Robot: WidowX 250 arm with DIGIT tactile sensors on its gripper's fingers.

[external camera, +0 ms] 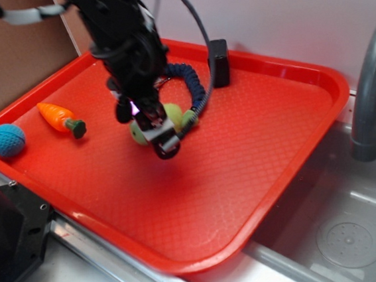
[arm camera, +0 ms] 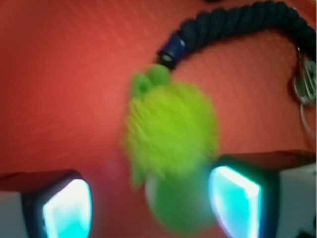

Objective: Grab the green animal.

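So I'm hanging right over the green animal [arm camera: 171, 131] on the red tray [external camera: 257, 167], and it's basically between my fingers, just not centred. In the wrist view the fuzzy shell sits close up against the right pad [arm camera: 237, 201], maybe touching or overlapping it (it's blurry, can't swear to it), while the left pad [arm camera: 67, 208] is well clear with bare tray showing in between. So my pincer [arm camera: 151, 206] is spread apart, nothing clamped in it yet.

The turtle's long axis runs roughly up-down in the wrist view, one rounded pale end low between the pads, a couple of small nubs up top. That's about crosswise to the line my fingers close along, which is what I'd want. The end of a dark blue braided cord [arm camera: 233, 25] lies just beside those nubs, touching or nearly so.

From the outside view my arm [external camera: 126, 47] comes down steep from the back left, wrist pointing almost straight down, pincer low and partly hiding the toy. The orange carrot [external camera: 59, 117] and the blue ball [external camera: 7, 140] are off at the tray's left edge, well apart.

My guess: nudge a touch toward the right pad's side, then close
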